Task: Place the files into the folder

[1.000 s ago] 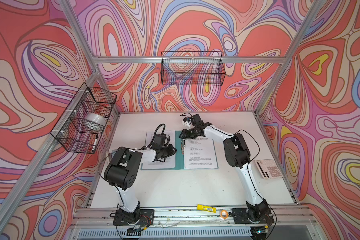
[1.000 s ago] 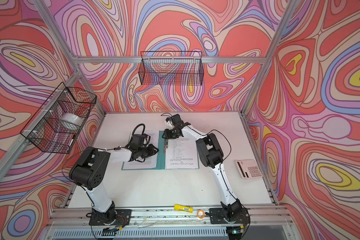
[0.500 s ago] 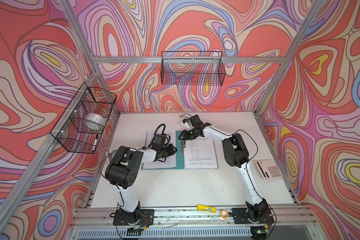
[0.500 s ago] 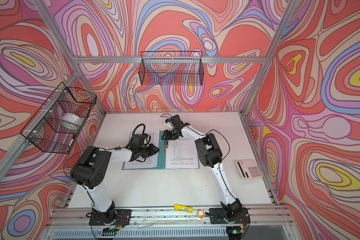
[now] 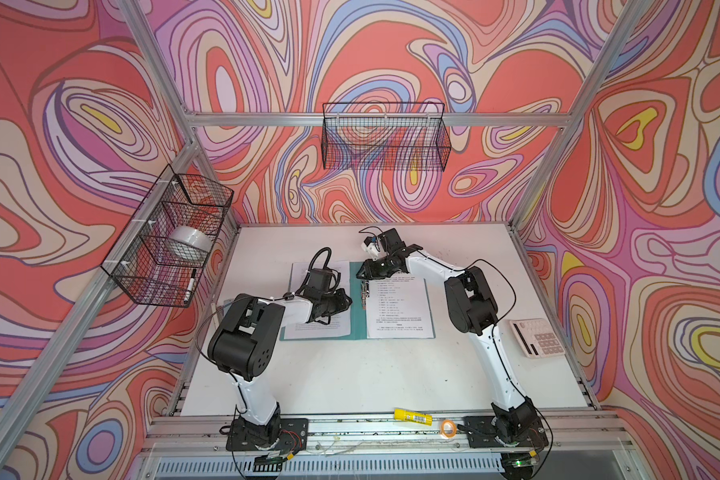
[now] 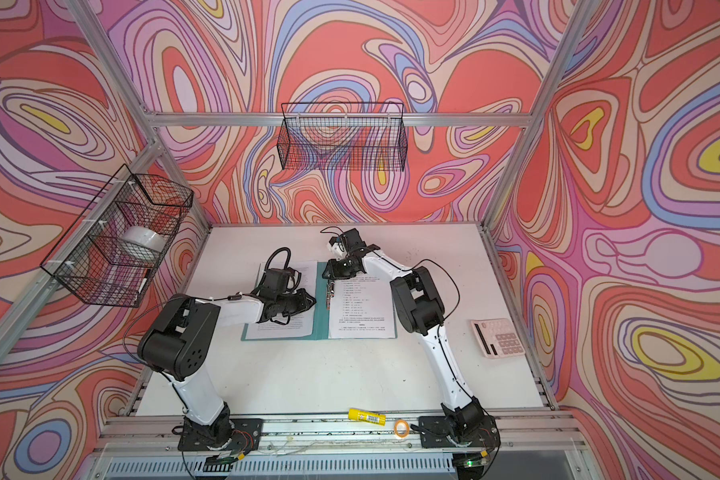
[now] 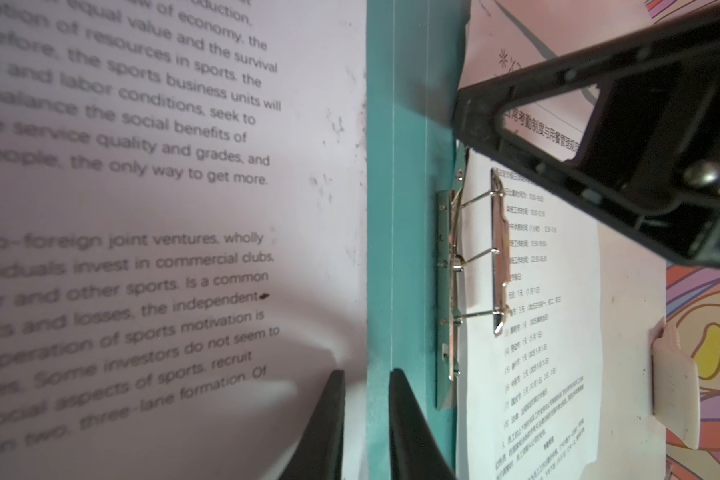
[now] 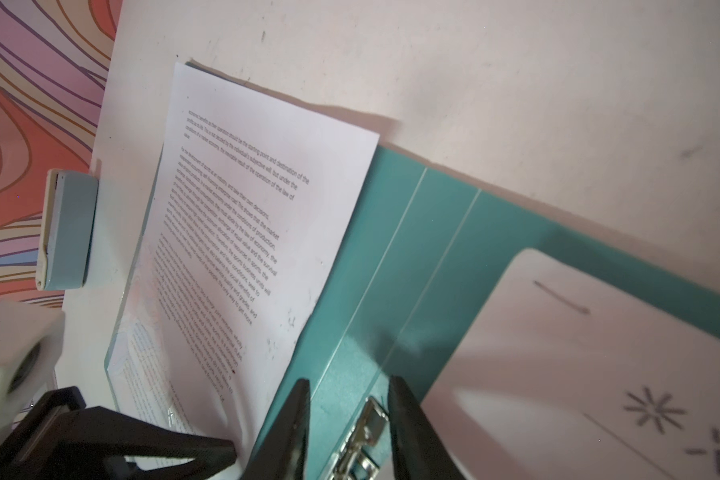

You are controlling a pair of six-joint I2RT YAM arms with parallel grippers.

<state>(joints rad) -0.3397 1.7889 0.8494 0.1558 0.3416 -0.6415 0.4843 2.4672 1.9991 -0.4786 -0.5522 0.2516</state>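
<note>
Change: your left gripper [image 7: 366,374] draws its fingers closer, now a slim gap astride the inner edge of the loose sheet [image 7: 183,208], which lies on the left flap of the open folder [image 7: 408,208] | right gripper [image 8: 350,380] unmoved, fingers spread astride the clip [image 8: 366,432] | meaning: pinch looks imminent; sheet not yet filed.

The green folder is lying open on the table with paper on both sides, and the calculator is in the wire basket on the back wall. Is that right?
Not quite. The calculator lies on the table near its right edge, not in the back wire basket; both top views show it. The folder does lie open with paper on both sides.
</note>
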